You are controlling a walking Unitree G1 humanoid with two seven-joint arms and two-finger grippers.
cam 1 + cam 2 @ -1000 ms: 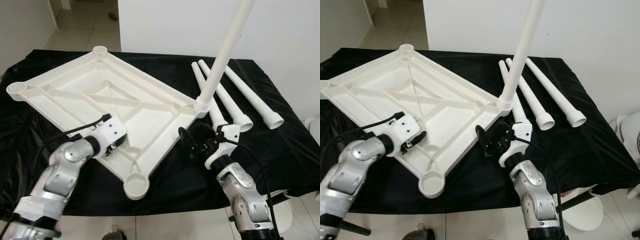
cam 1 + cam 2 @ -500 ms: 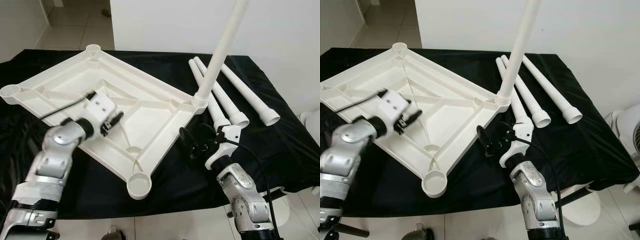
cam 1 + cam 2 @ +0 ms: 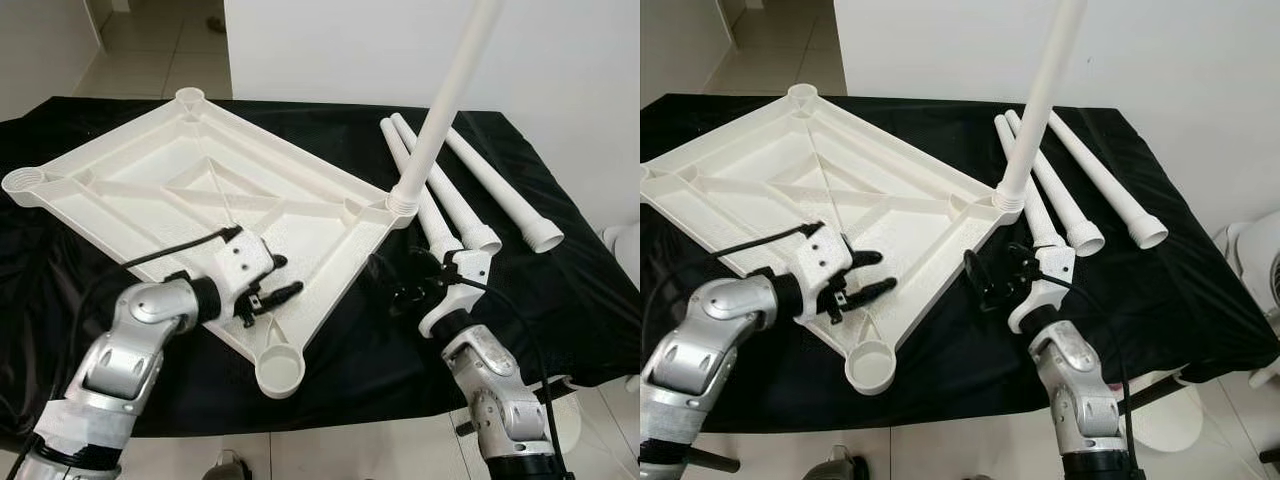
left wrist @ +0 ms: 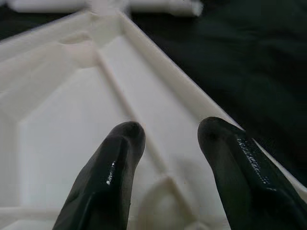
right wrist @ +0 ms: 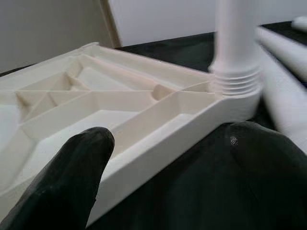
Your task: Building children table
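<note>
With the upturned tabletop (image 3: 210,210) lying on the black-draped worktop (image 3: 560,290) and one leg (image 3: 445,100) standing in its right corner, your left pincer (image 3: 268,292) and right pincer (image 3: 395,285), both wide and empty, could nudge the tabletop and topple that leg.

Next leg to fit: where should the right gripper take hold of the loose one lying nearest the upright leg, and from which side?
Grip that loose leg on its bare shaft, above the flared collar, coming down from above with the fingers across it. It lies flat on the black cloth close beside another leg, so a sideways approach looks blocked. The right gripper, open, sits just short of its collar end.
</note>
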